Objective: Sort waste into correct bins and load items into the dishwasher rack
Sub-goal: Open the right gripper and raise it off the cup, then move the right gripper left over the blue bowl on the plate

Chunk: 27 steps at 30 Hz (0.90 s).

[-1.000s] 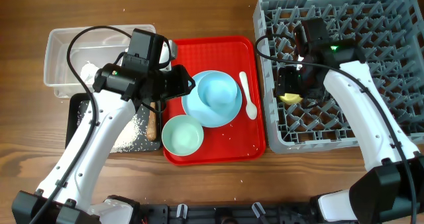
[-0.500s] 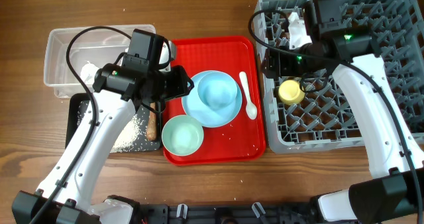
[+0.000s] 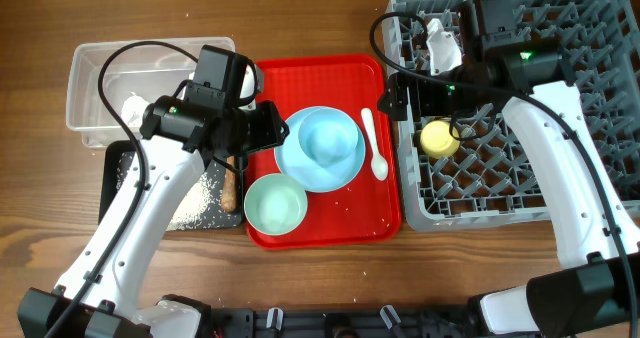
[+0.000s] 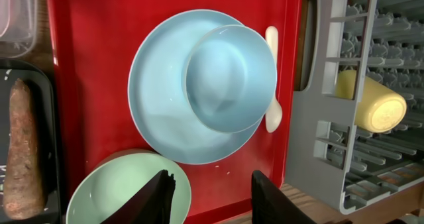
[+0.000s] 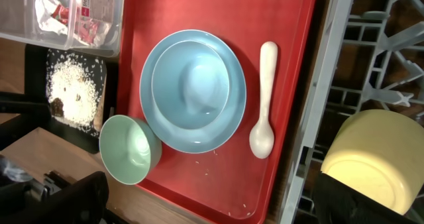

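Note:
The light blue plate lies on the red tray with the light blue cup on it. The pale green bowl and the white spoon lie beside it. The yellow cup stands upside down in the grey rack. My left gripper is open and empty above the tray's left part; in the left wrist view its fingers hang over the bowl. My right gripper is open and empty at the rack's left edge, beside the yellow cup.
The clear tub at the far left holds tissue and a red wrapper. The black tray below it holds rice and the brown stick. A few grains lie on the red tray.
My right gripper let go of the yellow cup in the rack and drew back up and to the left. The left arm has not moved.

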### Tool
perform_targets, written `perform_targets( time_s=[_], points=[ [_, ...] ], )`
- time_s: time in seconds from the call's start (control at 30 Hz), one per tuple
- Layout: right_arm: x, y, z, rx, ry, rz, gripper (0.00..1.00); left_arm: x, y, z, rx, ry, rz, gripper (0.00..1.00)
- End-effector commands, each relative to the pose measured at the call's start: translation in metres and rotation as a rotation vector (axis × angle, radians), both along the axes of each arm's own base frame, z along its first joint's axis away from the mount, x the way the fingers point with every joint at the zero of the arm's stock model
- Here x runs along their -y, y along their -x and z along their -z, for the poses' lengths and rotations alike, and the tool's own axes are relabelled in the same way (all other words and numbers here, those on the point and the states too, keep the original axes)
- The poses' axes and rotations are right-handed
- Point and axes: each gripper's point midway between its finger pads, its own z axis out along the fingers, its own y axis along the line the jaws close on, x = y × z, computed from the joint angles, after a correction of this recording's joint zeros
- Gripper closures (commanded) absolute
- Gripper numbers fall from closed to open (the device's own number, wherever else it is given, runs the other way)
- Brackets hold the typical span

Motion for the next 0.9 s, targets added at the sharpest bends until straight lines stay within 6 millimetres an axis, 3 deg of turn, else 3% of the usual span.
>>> perform_targets(
  time_s=[0.0, 0.53, 0.87],
  points=[
    [-0.003, -0.002, -0.004, 0.017, -0.017, -0.021, 0.00, -0.001, -0.001, -0.008, 0.025, -0.003, -0.008, 0.61],
    [-0.003, -0.002, -0.004, 0.017, -0.017, -0.021, 0.00, 0.000, -0.010, -0.013, 0.053, 0.013, -0.042, 0.56],
    [-0.003, -0.002, -0.004, 0.017, -0.017, -0.021, 0.00, -0.009, -0.013, -0.011, -0.001, 0.045, -0.181, 0.56]
  ],
)
